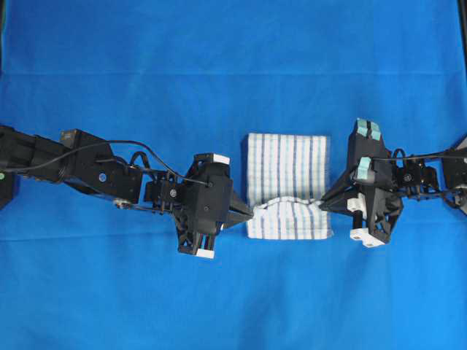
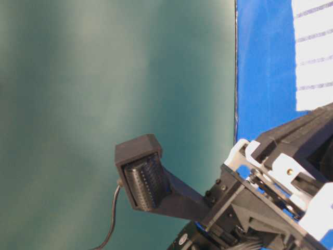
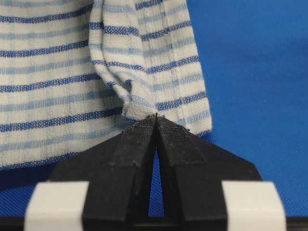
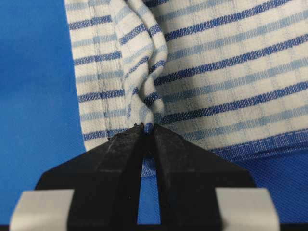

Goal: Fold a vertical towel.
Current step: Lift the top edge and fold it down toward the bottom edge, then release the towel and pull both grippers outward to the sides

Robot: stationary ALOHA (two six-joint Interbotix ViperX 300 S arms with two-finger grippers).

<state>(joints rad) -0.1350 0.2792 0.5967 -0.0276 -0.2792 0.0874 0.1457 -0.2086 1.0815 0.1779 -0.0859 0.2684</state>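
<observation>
The white towel [image 1: 287, 184] with blue lengthwise stripes lies on the blue cloth at the middle of the overhead view. Part of it is lifted into a raised, sagging fold across its lower half. My left gripper [image 1: 252, 212] is shut on the towel's left edge; in the left wrist view the pinched corner [image 3: 144, 108] stands just above the closed fingertips [image 3: 137, 139]. My right gripper [image 1: 322, 202] is shut on the towel's right edge; in the right wrist view a twisted ridge of towel [image 4: 142, 72] rises from the closed fingertips [image 4: 171, 144].
The large plain blue cloth [image 1: 233, 65] covers the table all round the towel. The table-level view shows mostly a teal-green backdrop, with part of a robot arm close up, a strip of blue cloth and a corner of the towel [image 2: 312, 57].
</observation>
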